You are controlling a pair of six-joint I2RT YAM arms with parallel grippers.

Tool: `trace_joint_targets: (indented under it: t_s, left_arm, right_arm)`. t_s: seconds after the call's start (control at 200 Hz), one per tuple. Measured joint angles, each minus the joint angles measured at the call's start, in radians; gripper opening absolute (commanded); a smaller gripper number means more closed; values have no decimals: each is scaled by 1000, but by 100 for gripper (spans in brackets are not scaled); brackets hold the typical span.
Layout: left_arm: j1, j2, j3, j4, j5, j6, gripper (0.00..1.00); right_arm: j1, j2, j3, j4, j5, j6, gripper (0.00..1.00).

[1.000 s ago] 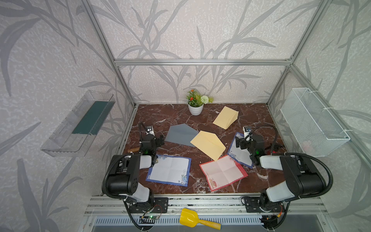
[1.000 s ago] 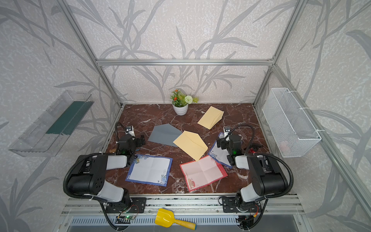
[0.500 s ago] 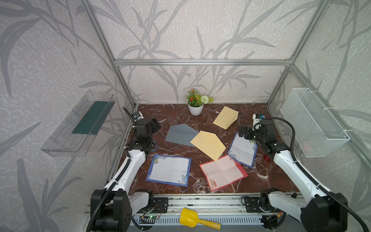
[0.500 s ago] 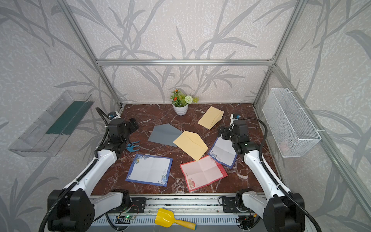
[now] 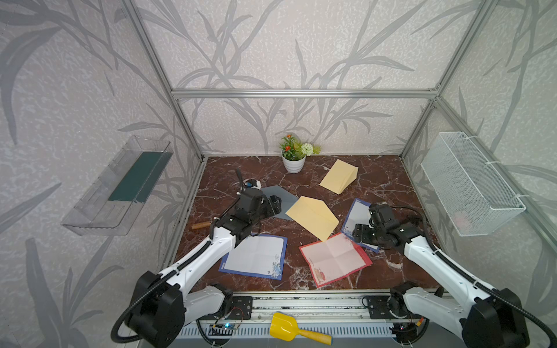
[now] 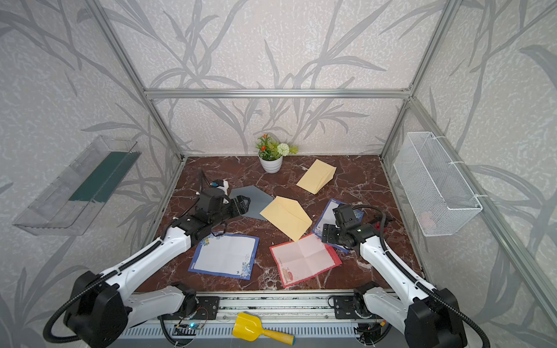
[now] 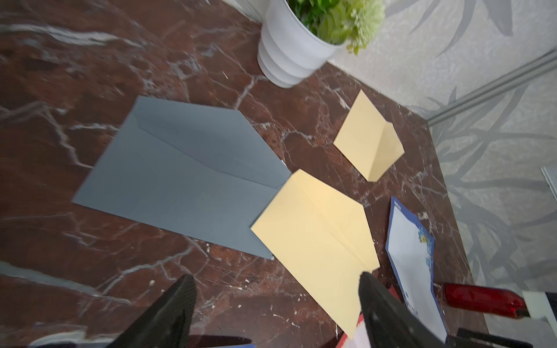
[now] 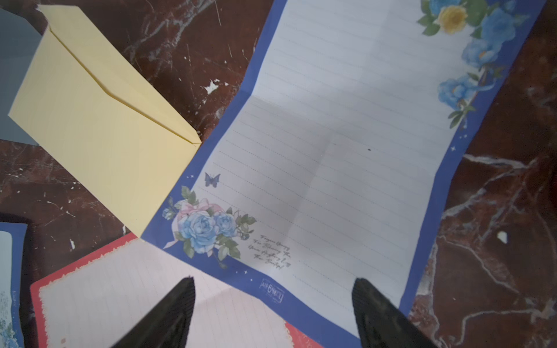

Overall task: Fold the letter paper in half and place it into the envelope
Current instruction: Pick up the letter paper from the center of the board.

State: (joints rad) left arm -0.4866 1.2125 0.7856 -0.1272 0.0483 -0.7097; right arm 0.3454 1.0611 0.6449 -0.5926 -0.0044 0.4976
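Enclosure as seen in both top views: pale wallpaper (image 5: 301,45) printed with grey leaf sprays covers the back and side walls, which are framed by aluminium profiles (image 5: 301,94). The floor is a dark red marble-patterned tabletop (image 5: 376,180) with white veining. A clear plastic shelf (image 5: 99,211) hangs on the left wall and a white wire basket (image 5: 470,186) on the right; lighting is even and diffuse

Blue-bordered letter paper (image 5: 256,256), red-bordered letter paper (image 5: 334,260) and second blue-bordered paper (image 8: 331,150) are lying unfolded, creased; behind them are lying 3 open-flapped envelopes: grey envelope (image 7: 180,168), yellow envelope (image 5: 312,215), far yellow envelope (image 5: 337,176).
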Motion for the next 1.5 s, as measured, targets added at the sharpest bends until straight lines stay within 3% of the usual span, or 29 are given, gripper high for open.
trace_joint_targets:
  t_s: [0.26,0.65,1.0,1.255,1.5]
  left_arm:
    - [-192,211,131,11,27,-55,79]
    - [-360,516,346,54,126,-109,72]
    - [-411,697,432,80,219,-162,69]
    - [-425,756,495,122,255,-193,66]
    - [-429,805,517,140,285,-219,57]
  right_arm:
    - [-49,4,-31,19,-14,8,79]
    - [-124,2,-88,74,-72,3,79]
    - [-132,6,-111,126,-112,-1,79]
    - [-137,6,-123,143,-129,-1,79]
    - [-142,6,-125,148,-136,-1,78]
